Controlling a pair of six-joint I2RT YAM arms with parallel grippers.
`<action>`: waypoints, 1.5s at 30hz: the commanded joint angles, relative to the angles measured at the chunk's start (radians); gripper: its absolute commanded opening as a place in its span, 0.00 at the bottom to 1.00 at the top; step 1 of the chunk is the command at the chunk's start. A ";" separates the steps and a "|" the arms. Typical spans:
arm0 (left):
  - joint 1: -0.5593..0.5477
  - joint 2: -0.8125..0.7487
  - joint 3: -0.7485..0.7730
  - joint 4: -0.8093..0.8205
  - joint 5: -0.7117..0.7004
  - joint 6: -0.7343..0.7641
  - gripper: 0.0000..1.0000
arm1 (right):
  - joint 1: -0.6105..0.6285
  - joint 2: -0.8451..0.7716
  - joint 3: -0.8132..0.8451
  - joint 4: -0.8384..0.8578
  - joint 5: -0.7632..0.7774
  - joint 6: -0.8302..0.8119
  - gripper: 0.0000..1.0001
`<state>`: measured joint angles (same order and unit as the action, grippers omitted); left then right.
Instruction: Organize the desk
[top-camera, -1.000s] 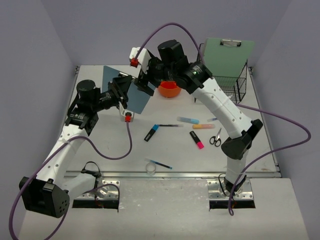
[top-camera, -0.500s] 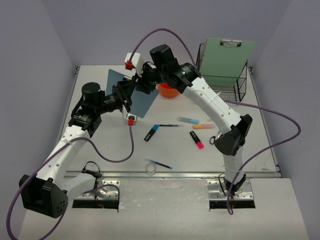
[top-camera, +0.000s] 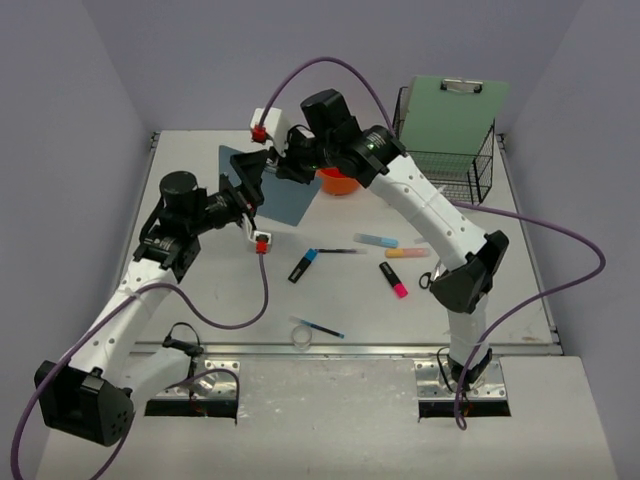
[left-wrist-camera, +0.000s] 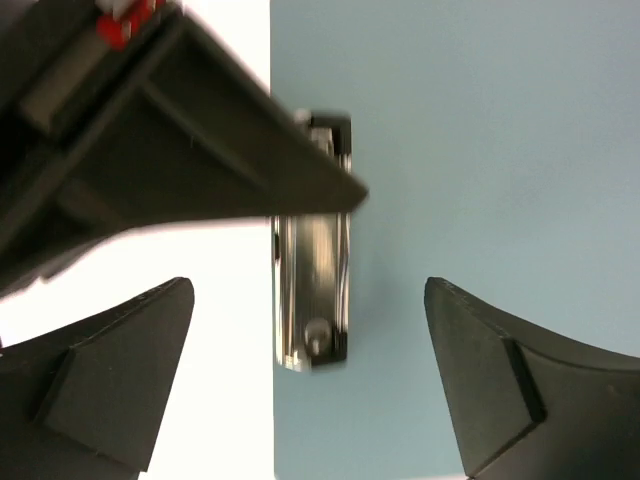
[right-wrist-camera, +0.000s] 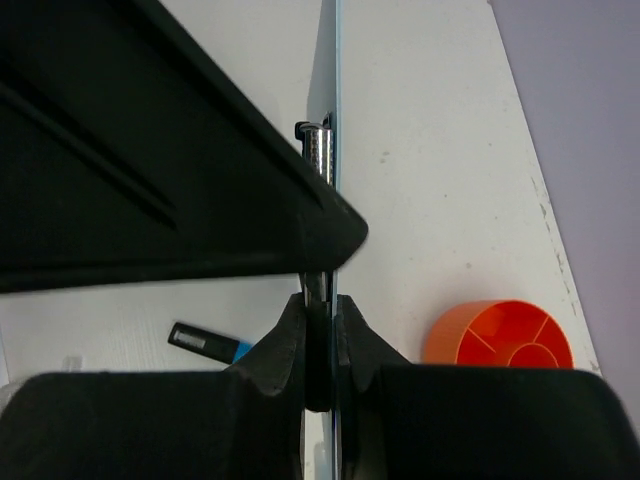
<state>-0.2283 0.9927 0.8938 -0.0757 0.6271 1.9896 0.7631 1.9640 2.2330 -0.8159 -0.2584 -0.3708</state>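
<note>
The counter (top-camera: 380, 320) is a large, flat, white rectangle lying level, with a metal rail (top-camera: 350, 350) along its near edge and pale lavender walls (top-camera: 60, 120) closing its left, far and right sides. Its middle is littered: a marker (top-camera: 303, 265), pens (top-camera: 318, 327), three highlighters (top-camera: 393, 279) and scissors (top-camera: 431, 274) lie loose at odd angles, well apart from a wire rack (top-camera: 470, 170) in the far right corner. An orange bowl (top-camera: 338, 183) sits near the far edge, and a blue clipboard (top-camera: 285, 200) is tilted up over the far left part.

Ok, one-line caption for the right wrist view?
Right gripper shut on the blue clipboard, seen edge-on over the white desk, orange cup nearby.
</note>
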 joint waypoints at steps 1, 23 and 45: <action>-0.008 -0.125 -0.005 0.056 -0.034 0.062 1.00 | 0.004 -0.149 0.003 0.047 0.039 -0.036 0.00; -0.008 -0.252 0.262 -0.150 -0.430 -1.507 1.00 | 0.002 -0.749 -0.370 -0.153 0.293 -0.543 0.00; -0.008 -0.085 0.189 -0.139 -0.260 -1.759 1.00 | -0.555 -0.620 -0.318 -0.430 0.048 -0.868 0.00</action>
<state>-0.2287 0.9346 1.1029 -0.2656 0.3490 0.2500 0.2598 1.3400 1.8896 -1.3032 -0.0900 -1.1526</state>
